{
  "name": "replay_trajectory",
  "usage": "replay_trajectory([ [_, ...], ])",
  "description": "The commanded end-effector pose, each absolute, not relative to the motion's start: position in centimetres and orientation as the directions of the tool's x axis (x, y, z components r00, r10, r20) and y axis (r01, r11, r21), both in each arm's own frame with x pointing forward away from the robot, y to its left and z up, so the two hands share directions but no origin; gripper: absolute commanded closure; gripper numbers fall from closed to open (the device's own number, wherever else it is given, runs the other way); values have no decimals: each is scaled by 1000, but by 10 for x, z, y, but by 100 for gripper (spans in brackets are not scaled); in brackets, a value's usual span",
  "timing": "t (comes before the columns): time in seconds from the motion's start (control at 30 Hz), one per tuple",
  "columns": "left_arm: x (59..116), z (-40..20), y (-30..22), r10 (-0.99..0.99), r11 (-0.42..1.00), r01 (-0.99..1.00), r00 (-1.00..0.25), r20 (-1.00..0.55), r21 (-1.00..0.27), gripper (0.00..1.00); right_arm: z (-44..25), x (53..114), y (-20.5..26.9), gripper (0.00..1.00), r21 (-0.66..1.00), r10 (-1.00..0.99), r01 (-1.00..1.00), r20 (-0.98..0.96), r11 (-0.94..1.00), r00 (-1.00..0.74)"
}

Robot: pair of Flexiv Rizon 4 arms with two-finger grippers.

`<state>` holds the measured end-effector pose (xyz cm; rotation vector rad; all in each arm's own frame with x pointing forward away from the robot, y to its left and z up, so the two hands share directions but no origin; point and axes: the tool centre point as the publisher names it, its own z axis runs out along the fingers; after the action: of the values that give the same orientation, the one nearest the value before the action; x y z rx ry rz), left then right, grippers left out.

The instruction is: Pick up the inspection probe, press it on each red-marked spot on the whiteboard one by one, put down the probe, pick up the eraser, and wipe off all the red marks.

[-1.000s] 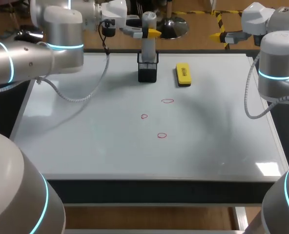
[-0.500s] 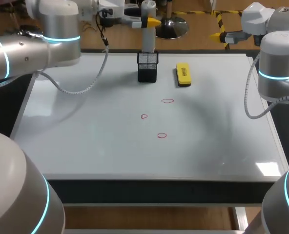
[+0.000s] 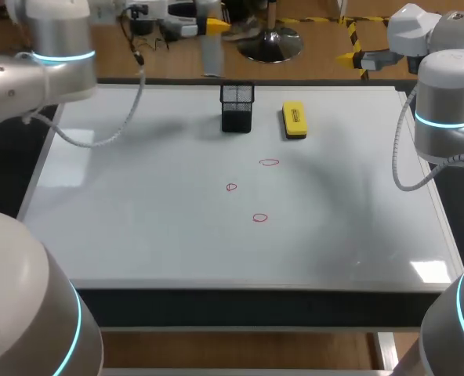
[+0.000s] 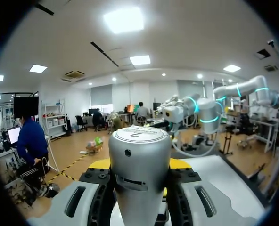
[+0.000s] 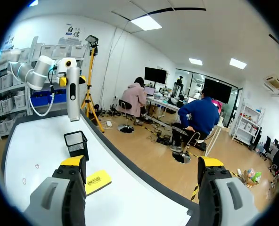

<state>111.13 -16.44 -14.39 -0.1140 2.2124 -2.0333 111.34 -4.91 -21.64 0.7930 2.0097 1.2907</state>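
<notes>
Probe: plain grey cylinder with a flat round end cap. The cap carries a circular label whose print is too small to make out, and there is a small hole and a dark slot on the side below the cap. It hangs upright, clear of the black mesh holder and at about 11 o'clock from it, over the far edge of the whiteboard. Left gripper: fingers clamped on the probe from both sides, with the yellow tips showing either side of the barrel in the left wrist view. The holder stands at 12 o'clock on the board. Eraser: yellow block on a dark base with dark print on its top face, not legible. It lies flat at 3 o'clock of the holder, near it but apart. Three red marks: small hand-drawn rings. One is at board centre, one at 2 o'clock of it, and one at about 5 o'clock. Right gripper: fingers spread wide, nothing between them, held off the board's far right corner at roughly 2 o'clock.
</notes>
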Motion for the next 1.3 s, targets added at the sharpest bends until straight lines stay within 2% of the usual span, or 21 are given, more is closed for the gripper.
replay_trajectory([
  [0.03, 1099, -141, -134, -187, 84, 36, -981, -51, -996, 100, -216, 1114, -49, 0, 926, 755, 157, -174, 345, -632],
  [0.5, 1092, -168, -53, -331, 128, -23, -943, -21, -992, 100, -216, 1114, -49, 0, 926, 755, 157, -174, 345, -632],
  [1.3, 1078, -211, 14, -494, 147, -83, -869, 0, -986, 100, -216, 1114, -49, 0, 926, 755, 157, -174, 345, -632],
])
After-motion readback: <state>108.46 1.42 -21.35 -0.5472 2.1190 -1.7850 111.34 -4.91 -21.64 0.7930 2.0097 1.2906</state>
